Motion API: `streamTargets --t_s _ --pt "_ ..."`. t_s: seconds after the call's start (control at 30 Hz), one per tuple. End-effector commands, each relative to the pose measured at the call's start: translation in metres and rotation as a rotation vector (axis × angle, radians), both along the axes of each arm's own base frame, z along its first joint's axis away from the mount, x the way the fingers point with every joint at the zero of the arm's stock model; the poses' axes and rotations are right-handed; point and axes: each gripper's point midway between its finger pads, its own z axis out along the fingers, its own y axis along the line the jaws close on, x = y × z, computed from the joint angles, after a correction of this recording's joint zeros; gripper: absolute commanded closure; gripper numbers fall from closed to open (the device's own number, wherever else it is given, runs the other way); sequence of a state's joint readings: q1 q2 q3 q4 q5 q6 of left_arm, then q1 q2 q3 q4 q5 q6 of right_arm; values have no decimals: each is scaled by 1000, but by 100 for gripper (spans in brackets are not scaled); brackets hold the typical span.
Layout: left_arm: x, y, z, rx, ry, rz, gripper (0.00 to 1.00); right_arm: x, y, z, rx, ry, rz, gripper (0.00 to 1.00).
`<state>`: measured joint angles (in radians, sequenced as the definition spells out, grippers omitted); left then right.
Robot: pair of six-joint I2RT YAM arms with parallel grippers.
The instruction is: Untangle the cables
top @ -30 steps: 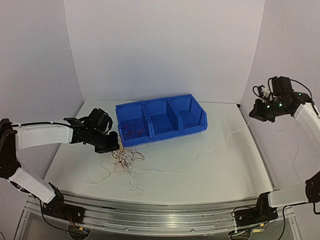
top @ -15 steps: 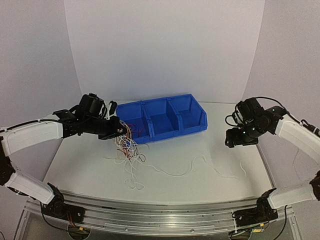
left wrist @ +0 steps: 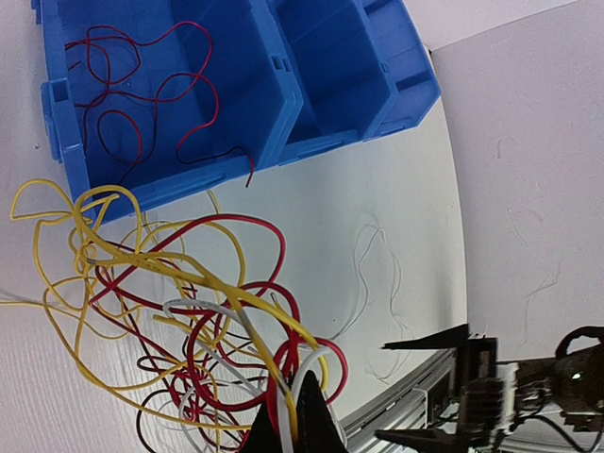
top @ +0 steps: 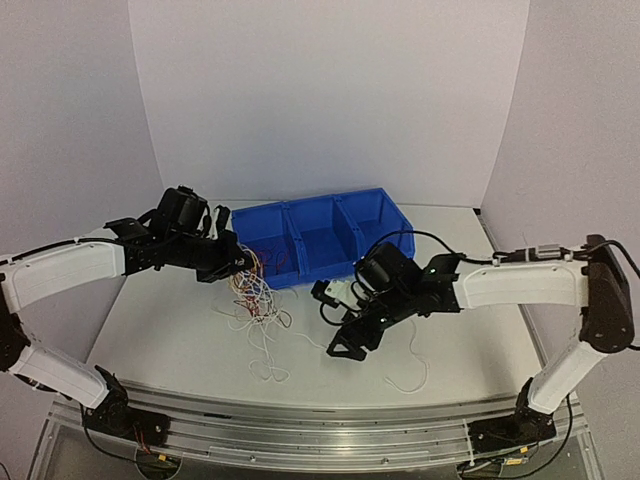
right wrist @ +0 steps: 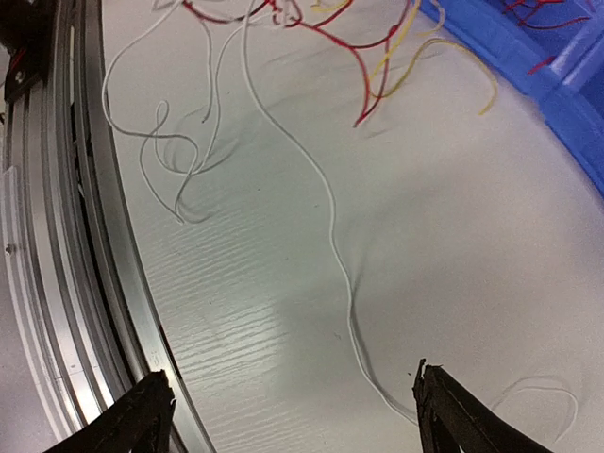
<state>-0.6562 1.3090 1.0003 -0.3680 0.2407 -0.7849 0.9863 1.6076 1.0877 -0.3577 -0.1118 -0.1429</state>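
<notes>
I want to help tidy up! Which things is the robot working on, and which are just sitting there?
Job:
- cables
- left gripper, shut on them
- right gripper, open

Just there:
- blue bin
- table
- metal rail

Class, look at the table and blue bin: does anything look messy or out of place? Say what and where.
Yes. A knot of yellow, red and white cables hangs from the left gripper before the blue bin, unsorted. A loose white cable straggles across the table below the right gripper.
</notes>
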Motion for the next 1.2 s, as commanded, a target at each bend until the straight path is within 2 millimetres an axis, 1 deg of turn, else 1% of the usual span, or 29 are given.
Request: streamTargets --t_s 0.0,0.07,0.2,0.27,0.33,0.43,0.47,0.53,0.63,0.67,0.73,0.83,0.87,0.9,0.97,1.0,1.03,1.07,1.17 --pt "-1 -4 34 -79 -12 21 100 -4 70 17 176 -75 222 15" --pt "-3 -5 34 -89 0 16 100 -3 87 11 175 -105 253 16" --pt "-7 -4 30 -93 21 16 100 14 108 0 181 -177 252 19" --pt "-9 -3 30 -95 25 17 100 20 116 -6 184 -186 253 24" --pt "-10 -2 31 -96 27 19 100 21 123 -9 191 -178 259 30" --pt "-11 1 32 -93 25 29 100 19 129 -13 203 -142 263 37" --pt "-12 2 33 -92 26 33 100 18 129 -16 203 -132 261 40" --pt "-12 4 32 -88 27 41 100 17 131 -18 204 -117 260 49" --pt "-12 8 31 -77 25 61 100 11 131 -20 209 -94 263 56" --pt "-13 9 31 -79 23 62 100 11 131 -20 212 -86 261 57" --pt "-14 8 32 -87 24 57 100 9 135 -22 217 -72 259 57" --pt "-17 9 30 -85 33 51 100 11 143 -24 219 -72 253 56" --pt "-17 9 28 -82 36 52 100 14 145 -24 221 -76 246 58" --pt "-18 10 27 -80 39 53 100 16 147 -23 222 -81 239 62" --pt "-19 12 25 -75 42 56 100 20 147 -21 220 -93 223 77" --pt "-20 13 26 -74 41 59 100 21 147 -19 219 -100 215 92" --pt "-19 14 26 -70 36 65 100 22 146 -17 219 -103 206 98" --pt "-19 16 26 -65 32 73 100 22 144 -14 220 -106 197 100" --pt "-15 26 22 -16 19 116 100 27 129 -11 195 -128 132 100"
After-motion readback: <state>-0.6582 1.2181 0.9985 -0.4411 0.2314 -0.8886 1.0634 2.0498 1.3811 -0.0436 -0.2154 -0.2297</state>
